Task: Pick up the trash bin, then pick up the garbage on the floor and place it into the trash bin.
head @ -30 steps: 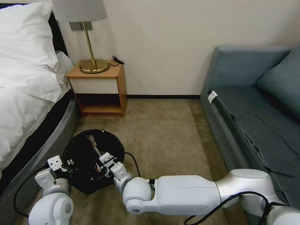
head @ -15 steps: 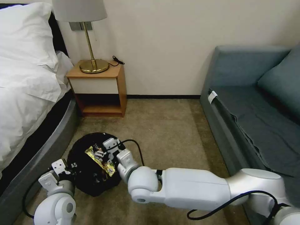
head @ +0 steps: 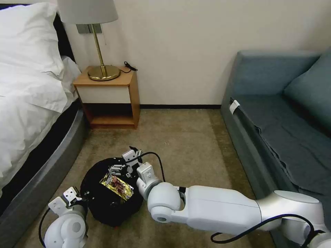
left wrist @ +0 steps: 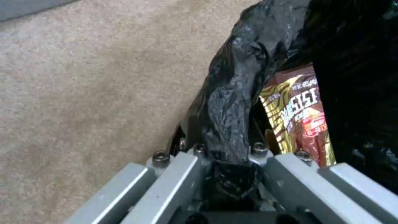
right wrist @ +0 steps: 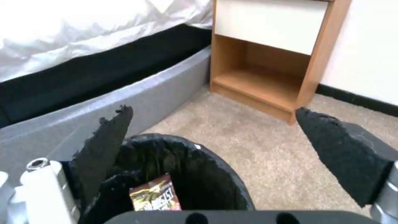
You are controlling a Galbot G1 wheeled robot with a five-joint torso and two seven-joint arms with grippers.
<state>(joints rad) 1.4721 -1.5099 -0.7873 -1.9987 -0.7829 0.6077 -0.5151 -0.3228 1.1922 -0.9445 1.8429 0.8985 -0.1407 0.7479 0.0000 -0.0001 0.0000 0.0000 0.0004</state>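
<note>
The black bag-lined trash bin [head: 103, 206] hangs low over the beige carpet floor [head: 186, 144], beside the bed. My left gripper [head: 80, 197] is shut on the bin's left rim. The left wrist view shows the same left gripper [left wrist: 230, 157] pinching the crinkly bag edge. One piece of garbage, a brown-yellow snack wrapper [head: 117, 186] [left wrist: 300, 118] [right wrist: 155, 196], lies inside the bin. My right gripper [head: 124, 162] hovers open above the bin's far rim, its black pads [right wrist: 104, 140] wide apart with nothing between them.
A wooden nightstand [head: 110, 100] with a brass lamp [head: 101, 70] stands against the wall. The bed [head: 31, 103] runs along the left, its grey base [right wrist: 136, 102] close to the bin. A blue-grey sofa [head: 282, 120] lines the right. Open carpet lies between them.
The right gripper has let the wrapper fall into the bin and drawn back up over the far rim. The left arm has lowered the bin.
</note>
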